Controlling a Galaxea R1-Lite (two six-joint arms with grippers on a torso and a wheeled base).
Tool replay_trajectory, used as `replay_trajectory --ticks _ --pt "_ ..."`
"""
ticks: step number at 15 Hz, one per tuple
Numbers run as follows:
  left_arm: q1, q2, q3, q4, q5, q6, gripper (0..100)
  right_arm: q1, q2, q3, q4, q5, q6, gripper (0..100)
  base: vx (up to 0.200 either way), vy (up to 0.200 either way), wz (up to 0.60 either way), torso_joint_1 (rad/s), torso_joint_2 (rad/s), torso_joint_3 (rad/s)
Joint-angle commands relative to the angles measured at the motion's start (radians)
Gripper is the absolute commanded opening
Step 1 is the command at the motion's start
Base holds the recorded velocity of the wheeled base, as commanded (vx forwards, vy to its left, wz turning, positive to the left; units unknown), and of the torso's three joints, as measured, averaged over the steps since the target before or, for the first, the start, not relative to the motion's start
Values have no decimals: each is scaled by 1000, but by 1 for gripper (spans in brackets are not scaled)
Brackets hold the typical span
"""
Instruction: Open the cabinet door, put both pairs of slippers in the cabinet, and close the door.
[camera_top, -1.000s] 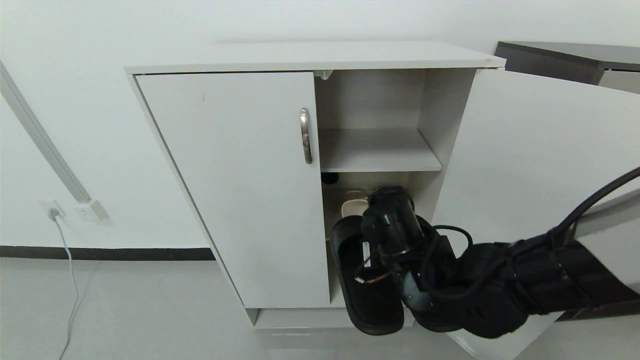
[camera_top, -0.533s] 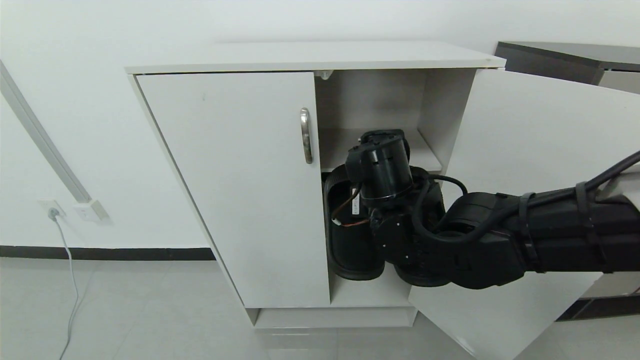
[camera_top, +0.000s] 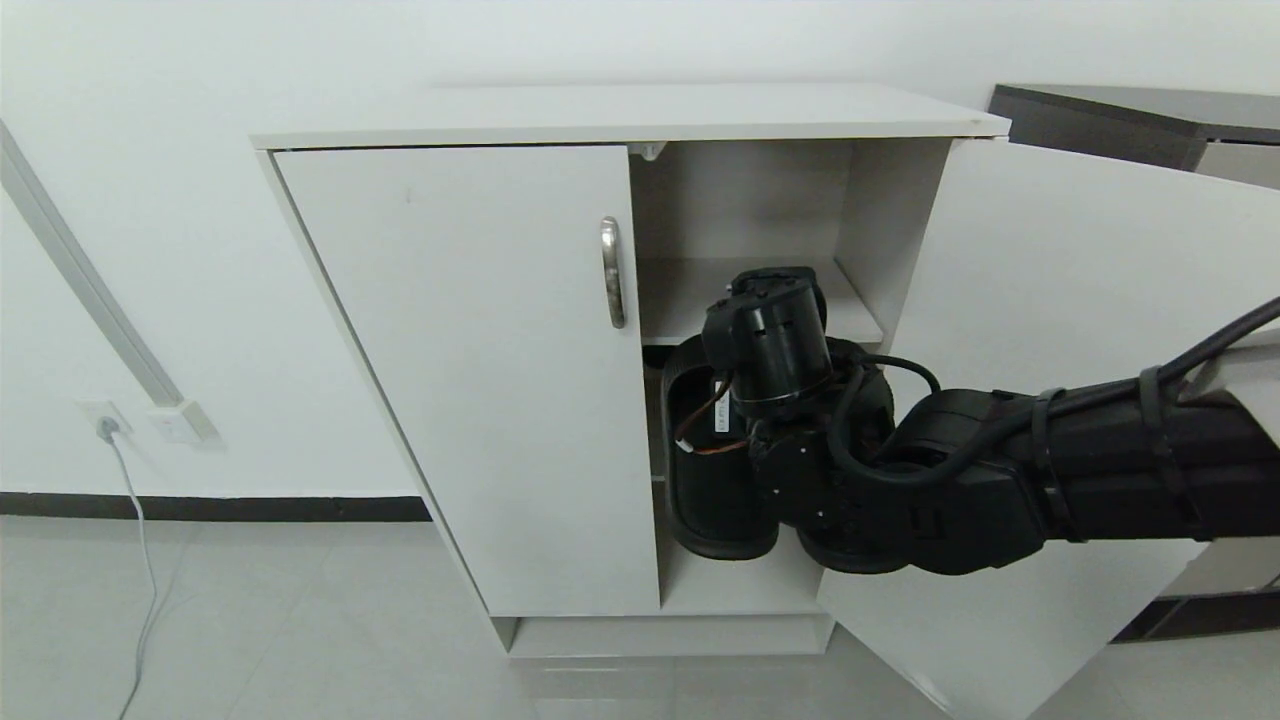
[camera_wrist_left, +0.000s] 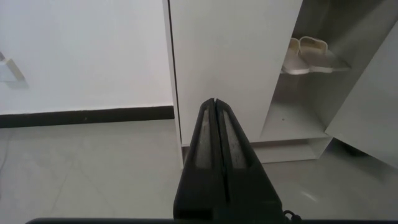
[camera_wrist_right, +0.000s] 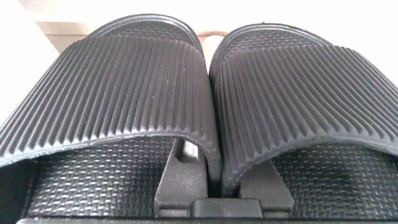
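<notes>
black slippers are hanging in the right fingers, which are clamping them at the lower compartment of the open cabinet; left fingers are pressing together.

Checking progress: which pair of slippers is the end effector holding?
The black pair, clamped by the right end effector; the cream pair lies inside the cabinet.

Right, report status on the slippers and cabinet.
Left gripper shut, empty. Right gripper shut on black slippers, low in the opening of the cabinet. Beige slippers resting inside. Right door open.
</notes>
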Motion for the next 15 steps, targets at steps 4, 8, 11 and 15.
replay_trajectory --ticks 4,8,11,15 --pt "0 0 0 0 0 0 0 -10 -10 0 -8 0 -1 0 200 0 0 -2 0 5" --pt "0 0 0 0 0 0 0 -10 -10 4 -8 0 -1 0 200 0 0 2 4 4" --pt "0 0 0 0 1 -2 0 -20 -1 4 -16 1 -12 0 133 0 0 2 0 2" --pt "0 0 0 0 1 -2 0 -61 54 -3 -151 55 -113 0 0 0 0 0 0 0"
